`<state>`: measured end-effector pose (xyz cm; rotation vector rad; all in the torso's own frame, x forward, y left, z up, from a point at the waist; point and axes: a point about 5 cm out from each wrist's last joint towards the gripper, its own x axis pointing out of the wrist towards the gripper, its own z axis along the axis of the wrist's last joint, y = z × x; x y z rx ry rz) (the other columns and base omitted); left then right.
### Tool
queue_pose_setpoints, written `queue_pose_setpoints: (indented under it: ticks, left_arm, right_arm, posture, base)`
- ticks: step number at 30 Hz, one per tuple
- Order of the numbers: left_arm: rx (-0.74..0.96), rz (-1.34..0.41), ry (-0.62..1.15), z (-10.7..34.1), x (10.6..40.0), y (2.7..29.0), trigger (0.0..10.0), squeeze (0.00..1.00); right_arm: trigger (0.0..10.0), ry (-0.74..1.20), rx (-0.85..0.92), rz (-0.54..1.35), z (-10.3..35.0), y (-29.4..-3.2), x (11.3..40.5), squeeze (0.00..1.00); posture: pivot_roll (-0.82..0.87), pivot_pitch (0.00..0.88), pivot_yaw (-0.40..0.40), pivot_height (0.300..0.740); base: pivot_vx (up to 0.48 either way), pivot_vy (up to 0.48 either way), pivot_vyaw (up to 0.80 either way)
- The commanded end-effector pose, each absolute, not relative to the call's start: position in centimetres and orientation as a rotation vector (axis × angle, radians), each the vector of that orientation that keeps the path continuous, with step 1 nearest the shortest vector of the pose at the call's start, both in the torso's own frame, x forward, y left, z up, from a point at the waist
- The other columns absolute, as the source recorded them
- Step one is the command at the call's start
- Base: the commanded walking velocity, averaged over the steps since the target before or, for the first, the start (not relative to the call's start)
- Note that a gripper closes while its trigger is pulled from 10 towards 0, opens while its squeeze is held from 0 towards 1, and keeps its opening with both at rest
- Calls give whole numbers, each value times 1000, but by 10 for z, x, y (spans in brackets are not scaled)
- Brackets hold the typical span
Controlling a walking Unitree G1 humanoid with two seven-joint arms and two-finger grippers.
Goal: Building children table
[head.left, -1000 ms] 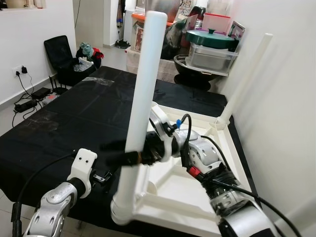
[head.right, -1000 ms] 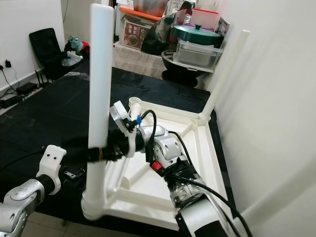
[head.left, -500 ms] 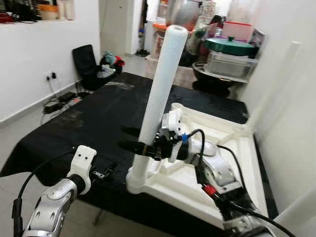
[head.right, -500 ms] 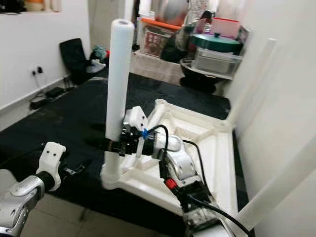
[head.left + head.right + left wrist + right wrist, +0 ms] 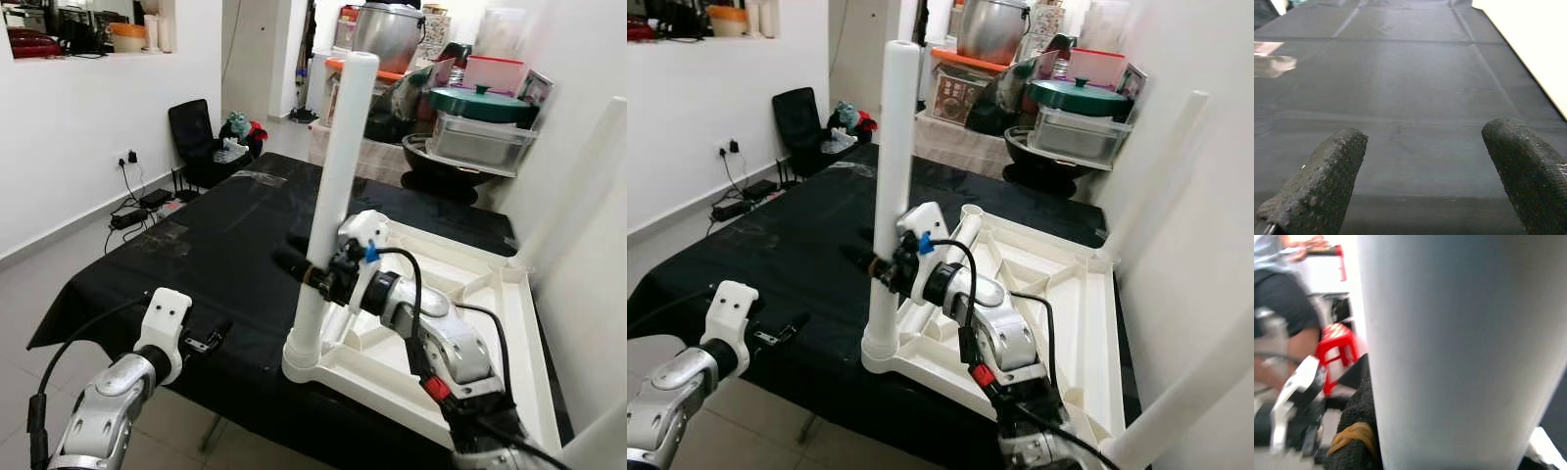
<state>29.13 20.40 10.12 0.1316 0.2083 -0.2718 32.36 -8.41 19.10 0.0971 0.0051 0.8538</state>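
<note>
Gripping upright table leg (image 5: 334, 186): right end effector (image 5: 306, 271) (closed); left end effector (image 5: 1420, 171) open above black cloth (image 5: 196, 245).

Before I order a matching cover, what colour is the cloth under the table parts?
Black cloth, clearest in the left eye view.

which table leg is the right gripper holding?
The near-left leg, upright in the corner socket closest to the robot. The right gripper is shut on it; the far leg stands untouched.

White walls, pale tiled floor (image 5: 59, 284). Black office chair (image 5: 192, 137) against the far left wall, wall socket (image 5: 125, 158) beside it with cables running to the floor. Stacked storage boxes and pots (image 5: 468, 127) at the far end. Bright even light.
</note>
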Motion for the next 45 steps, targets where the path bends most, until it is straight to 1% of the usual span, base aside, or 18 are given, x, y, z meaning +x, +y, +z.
queue_pose_setpoints:
  ticks: [1, 2, 4, 5, 6, 8, 11, 17, 24, 25, 26, 27, 30, 31, 35, 38, 39, 45]
  left_arm:
    - [128, -282, 205, 101, 294, 199, 10000, 0]
    - [126, -280, 204, 101, 294, 198, 10000, 0]
    - [126, -280, 204, 101, 294, 198, 10000, 0]
    - [124, -278, 205, 100, 293, 198, 10000, 0]
    - [124, -278, 205, 100, 293, 198, 10000, 0]
    - [122, -274, 208, 98, 291, 198, 10000, 0]
    - [123, -271, 209, 97, 290, 198, 10000, 0]
    - [126, -267, 208, 97, 291, 198, 10000, 0]
    - [130, -264, 212, 95, 291, 197, 10000, 0]
    - [131, -262, 214, 95, 291, 198, 10000, 0]
    - [131, -262, 214, 95, 291, 198, 10000, 0]
    - [133, -258, 215, 95, 291, 199, 10000, 0]
    - [133, -258, 215, 95, 291, 199, 10000, 0]
    - [133, -254, 216, 94, 291, 199, 10000, 0]
    - [134, -247, 216, 94, 291, 200, 10000, 0]
    - [134, -246, 216, 94, 292, 200, 10000, 0]
    - [134, -245, 216, 94, 292, 200, 10000, 0]
    - [137, -248, 215, 95, 294, 200, 10000, 0]
  right_arm:
    - [0, 382, 107, 652, 112, -110, 318, 0]
    - [0, 382, 117, 585, 111, -113, 320, 0]
    - [0, 382, 117, 585, 111, -113, 320, 0]
    - [0, 385, 133, 497, 108, -116, 320, 0]
    - [0, 385, 133, 497, 108, -116, 320, 0]
    - [0, 399, 147, 337, 99, -122, 318, 0]
    - [0, 404, 138, 237, 95, -127, 315, 0]
    - [0, 408, 127, 141, 91, -130, 311, 0]
    - [0, 401, 125, 146, 94, -122, 308, 0]
    - [3843, 398, 114, 146, 96, -121, 308, 0]
    - [3843, 398, 114, 146, 96, -121, 308, 0]
    - [8353, 391, 103, 145, 97, -121, 309, 0]
    - [8353, 391, 103, 145, 97, -121, 309, 0]
    - [10000, 387, 96, 139, 98, -121, 309, 0]
    - [10000, 318, 91, 110, 111, -128, 316, 0]
    - [10000, 302, 81, 109, 114, -129, 318, 0]
    - [10000, 263, 76, 121, 120, -131, 321, 0]
    - [10000, 173, 62, 164, 136, -132, 326, 0]
  posture:
    - [98, 0, -161, 740]
    - [98, 0, -163, 740]
    - [98, 0, -163, 740]
    - [98, 0, -165, 740]
    - [98, 0, -165, 740]
    - [95, 0, -164, 740]
    - [91, 0, -165, 740]
    - [89, 0, -165, 740]
    - [85, 0, -162, 740]
    - [83, 0, -162, 740]
    - [83, 0, -162, 740]
    - [84, 0, -162, 740]
    - [84, 0, -162, 740]
    - [84, 0, -163, 740]
    - [80, 0, -157, 740]
    - [80, 0, -157, 740]
    - [79, 0, -153, 740]
    - [76, 0, -145, 740]
  base:
    - [0, 0, 0]
    - [0, 0, 0]
    - [0, 0, 0]
    - [0, 0, 0]
    - [0, 0, 0]
    - [0, 0, 0]
    - [0, 0, 0]
    - [0, 0, 0]
    - [0, 0, 0]
    - [0, 0, 0]
    - [0, 0, 0]
    - [0, 0, 0]
    - [0, 0, 0]
    - [0, 0, 0]
    - [0, 0, 0]
    - [0, 0, 0]
    - [0, 0, 0]
    - [0, 0, 0]
